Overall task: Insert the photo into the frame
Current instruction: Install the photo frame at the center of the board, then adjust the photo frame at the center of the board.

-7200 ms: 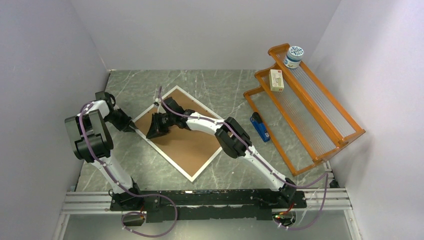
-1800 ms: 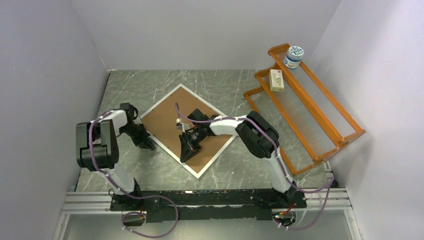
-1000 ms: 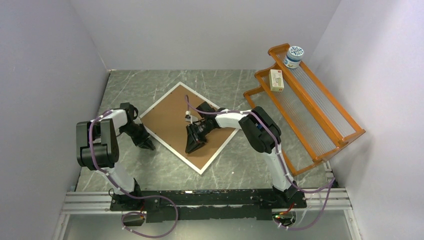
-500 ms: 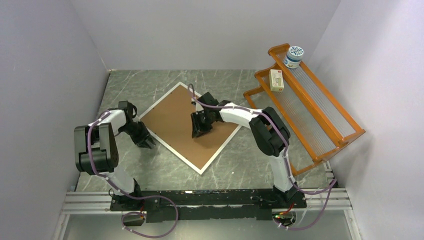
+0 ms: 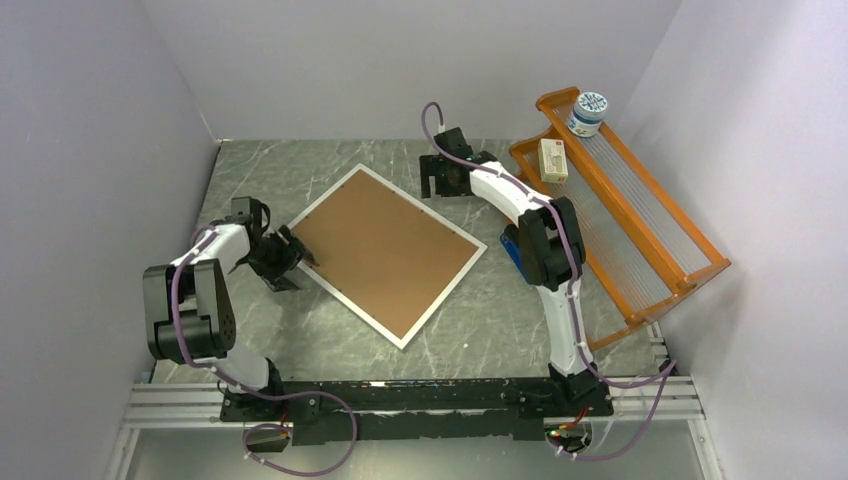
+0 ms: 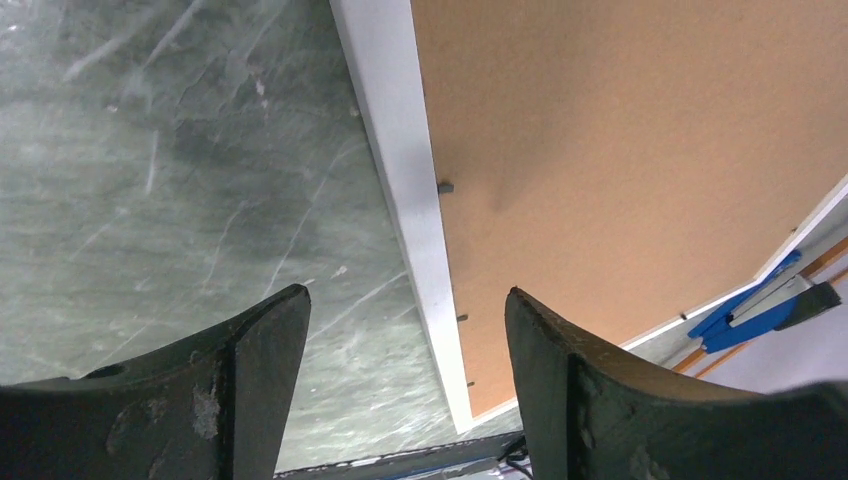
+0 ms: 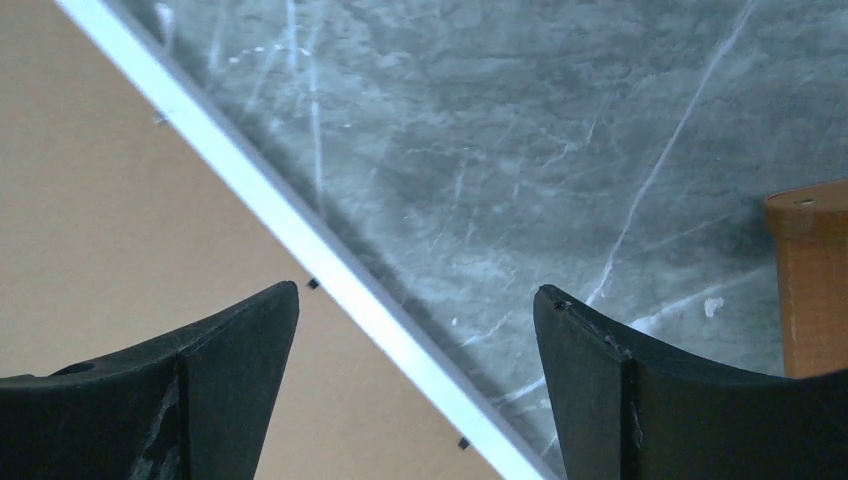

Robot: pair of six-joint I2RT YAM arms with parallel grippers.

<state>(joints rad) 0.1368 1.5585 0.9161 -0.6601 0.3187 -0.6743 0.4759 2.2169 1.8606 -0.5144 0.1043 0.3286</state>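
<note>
Lying flat on the table (image 5: 260,170), back up, the frame (image 6: 403,200) shows you only its brown board (image 5: 385,255); the photo is out of sight. Your left gripper (image 5: 288,258) sits at the frame's left corner, jaws spread wide, holding nothing, the rim showing between its fingers (image 6: 250,370). Your right gripper (image 5: 445,182) hovers past the far edge, near the rack (image 7: 808,290), equally agape and empty.

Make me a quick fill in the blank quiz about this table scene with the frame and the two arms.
1. The frame lies with its ___ backing board facing up.
2. The left tool and the right tool both have their jaws ___.
3. The jar and the small box sit on the orange ___.
Missing words: brown; open; rack.
</note>
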